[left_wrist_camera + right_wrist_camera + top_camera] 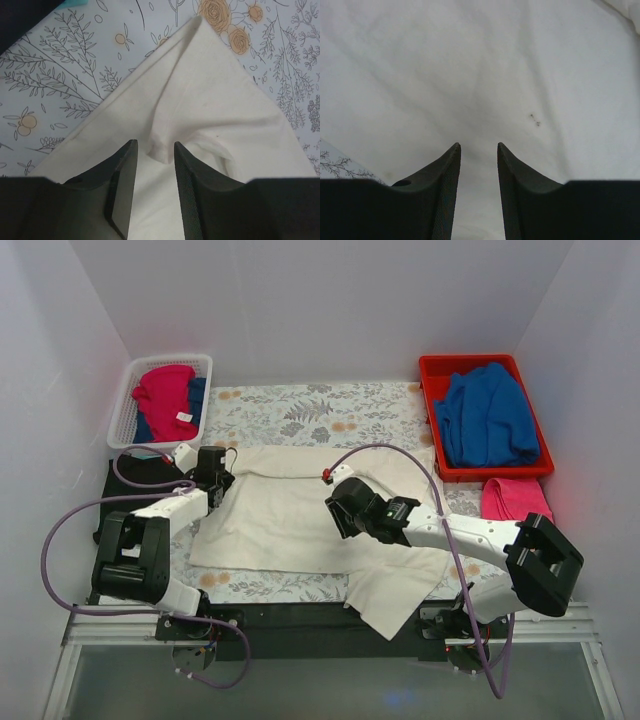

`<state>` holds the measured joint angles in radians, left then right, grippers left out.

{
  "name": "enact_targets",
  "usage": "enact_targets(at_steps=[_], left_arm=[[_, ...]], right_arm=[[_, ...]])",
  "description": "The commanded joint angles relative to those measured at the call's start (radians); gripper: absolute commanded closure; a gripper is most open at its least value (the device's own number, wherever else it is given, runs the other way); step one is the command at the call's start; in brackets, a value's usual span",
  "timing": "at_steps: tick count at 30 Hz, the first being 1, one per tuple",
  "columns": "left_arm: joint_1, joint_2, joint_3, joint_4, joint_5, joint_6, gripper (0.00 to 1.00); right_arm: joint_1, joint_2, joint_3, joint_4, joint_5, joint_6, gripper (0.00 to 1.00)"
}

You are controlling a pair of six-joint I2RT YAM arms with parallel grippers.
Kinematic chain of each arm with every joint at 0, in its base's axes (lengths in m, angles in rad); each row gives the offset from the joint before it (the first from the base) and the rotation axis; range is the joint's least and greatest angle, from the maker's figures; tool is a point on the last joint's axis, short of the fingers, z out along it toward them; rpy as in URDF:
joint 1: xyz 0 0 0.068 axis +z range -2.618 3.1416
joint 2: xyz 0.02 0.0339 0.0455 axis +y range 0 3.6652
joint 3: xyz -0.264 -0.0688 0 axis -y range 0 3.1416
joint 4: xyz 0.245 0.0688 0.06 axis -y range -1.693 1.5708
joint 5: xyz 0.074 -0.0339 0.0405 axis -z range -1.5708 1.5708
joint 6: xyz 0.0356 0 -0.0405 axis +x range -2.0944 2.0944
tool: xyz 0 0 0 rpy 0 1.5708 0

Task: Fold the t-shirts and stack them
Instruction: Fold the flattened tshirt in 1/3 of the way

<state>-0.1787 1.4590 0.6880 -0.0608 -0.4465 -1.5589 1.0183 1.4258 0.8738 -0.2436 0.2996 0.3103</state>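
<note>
Cream t-shirt, flat, long axis left-right

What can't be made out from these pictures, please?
Top view: the right arm hides part of the cream shirt.
Left wrist view: whether the left gripper pinches the cloth ridge between its fingers is unclear.
Right wrist view: cloth nearly fills the frame beyond the right gripper; most shirt edges are cut off.

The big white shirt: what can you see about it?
The cream-white shirt is soft, plain cloth, lying mostly flat on the flowery tablecloth, with gentle wrinkles and a tiny dark speck. One part droops off the near edge. Its far-left corner is folded to a point, where the open left hand straddles a small ridge. The right hand, also open, is over its middle.
</note>
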Motion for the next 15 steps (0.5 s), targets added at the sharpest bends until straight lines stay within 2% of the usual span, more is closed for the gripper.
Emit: enact_targets(at_steps=[1,12,15], left_arm=[[0.03,0.035,0.024,0.085,0.068,0.008,0.67],[0.053,0.078,0.007,0.11,0.124,-0.027,0.69],[0.062,0.106,0.024,0.099,0.112,-0.024,0.79]], right_arm=[[0.0,-0.031,0.01,0.038,0.058,0.006,0.58],[0.0,-0.034,-0.012,0.036,0.096,0.023,0.58],[-0.001,-0.034,-0.01,0.033,0.105,0.026,0.58]])
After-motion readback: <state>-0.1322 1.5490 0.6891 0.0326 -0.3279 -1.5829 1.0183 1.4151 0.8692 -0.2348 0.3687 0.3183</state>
